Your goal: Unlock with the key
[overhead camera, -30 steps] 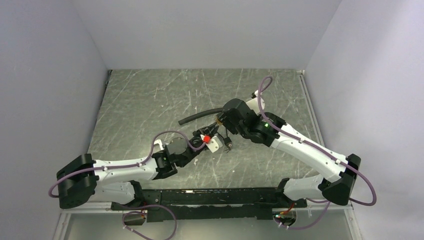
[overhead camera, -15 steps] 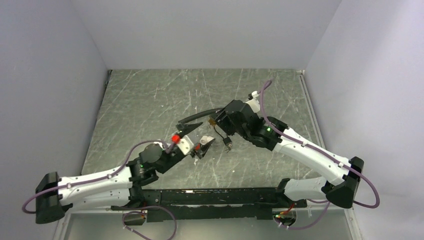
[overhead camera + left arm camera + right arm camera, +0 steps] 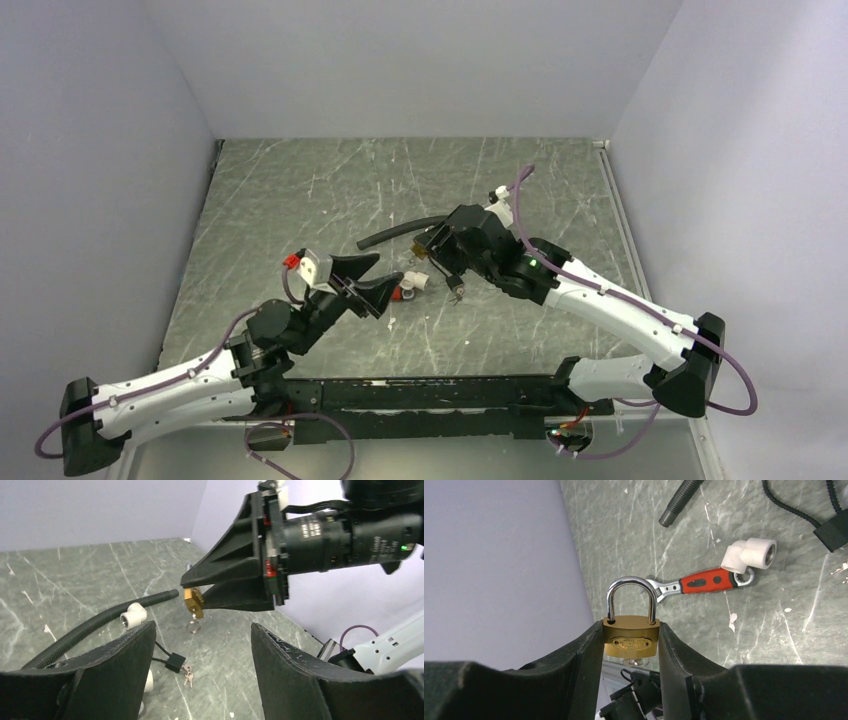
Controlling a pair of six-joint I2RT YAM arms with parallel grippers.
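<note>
The right hand is clamped on the brass padlock, one finger pressed to each side of the body, and holds it in the air above the counter. In the right wrist view the steel shackle points up, with both legs seated in the body.

The key sticks out of the padlock's underside, and a small split ring hangs from it. Nothing else touches it.

The left hand faces the padlock with its fingers spread wide apart and nothing between them. In the top view it sits just beside the right hand, apart from the lock.

On the counter below lie the other things:
- A red-handled wrench lies flat, its ring end touching a white plastic elbow fitting.
- A black corrugated hose runs across the counter beyond the fitting.
- A black tag on a thin black cord lies near the left hand's finger, and a small bunch of spare keys rests just beside it.
</note>
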